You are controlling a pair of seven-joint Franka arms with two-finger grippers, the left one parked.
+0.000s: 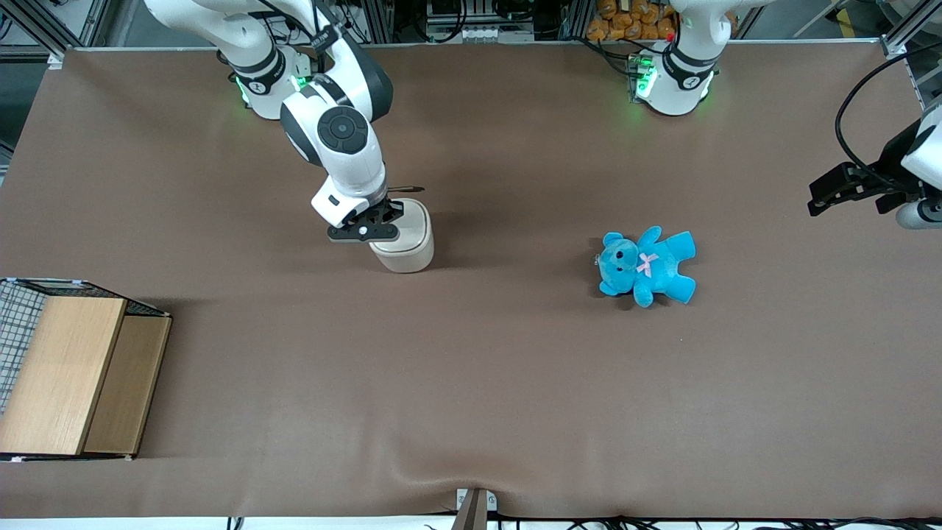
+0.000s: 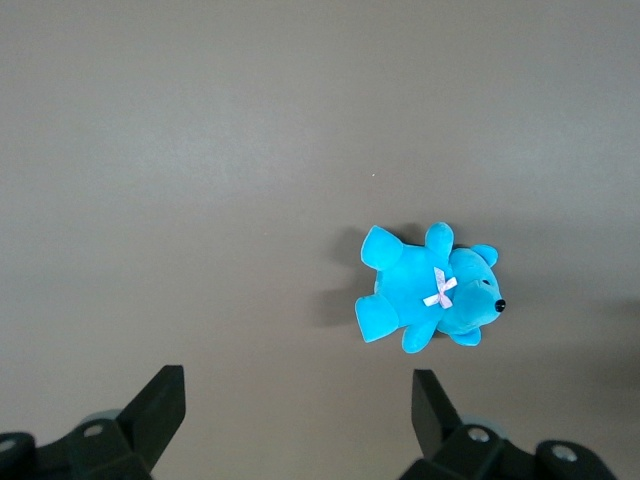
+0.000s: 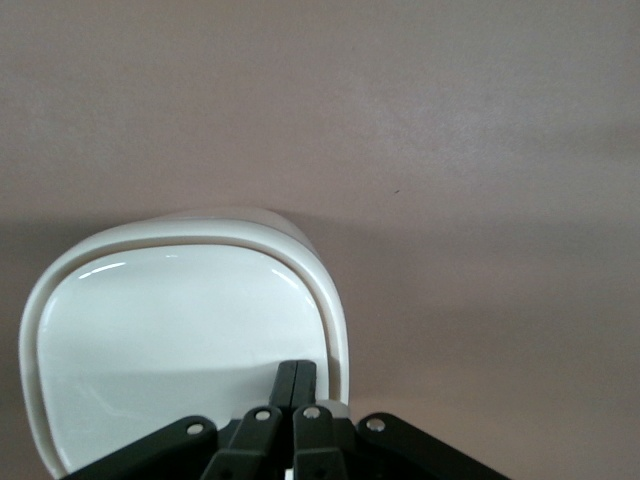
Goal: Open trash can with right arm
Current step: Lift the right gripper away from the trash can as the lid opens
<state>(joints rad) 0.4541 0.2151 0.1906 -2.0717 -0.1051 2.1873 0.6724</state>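
Judging by looks, your bin (image 1: 406, 243) is light, slick plastic; lift the lid (image 3: 180, 340) at its rim. Gripper (image 3: 295, 385) jaws pressed together, holding nothing.

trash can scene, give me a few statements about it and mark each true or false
1. The small cream-white plastic trash can stands upright on the brown table. True.
2. The black two-finger gripper of the right arm is wide open, high above the blue plush teddy bear. False: its fingers are pressed together at the rim of the trash can's flat lid.
3. The lid is flipped fully open. False: it lies flat and closed on the can.
4. The teddy lies apart from the trash can, toward the parked arm's end of the table. True.
5. The wooden box with wire mesh sits nearer the front camera than the trash can. True.
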